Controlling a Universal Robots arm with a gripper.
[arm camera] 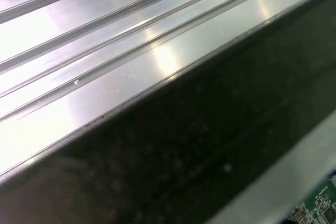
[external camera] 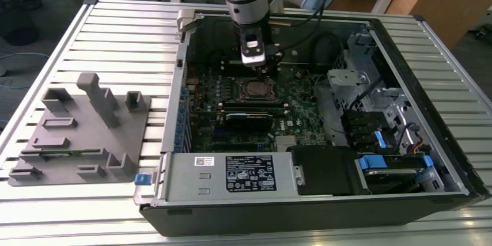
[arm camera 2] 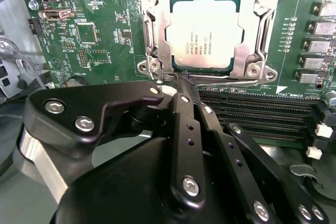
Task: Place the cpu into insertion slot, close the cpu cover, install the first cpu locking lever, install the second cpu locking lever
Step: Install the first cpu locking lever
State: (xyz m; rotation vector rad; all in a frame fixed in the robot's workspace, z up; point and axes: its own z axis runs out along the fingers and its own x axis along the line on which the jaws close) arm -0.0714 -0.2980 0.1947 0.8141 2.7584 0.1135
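The tool (arm camera 2: 183, 83), fingers together, is held at the edge of the cpu cover (arm camera 2: 159, 30); the cpu (arm camera 2: 206, 34) is seen just beyond.

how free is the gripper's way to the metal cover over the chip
Likely yes: the gripper hangs right at the edge of the cover inside the open case, with nothing between them.
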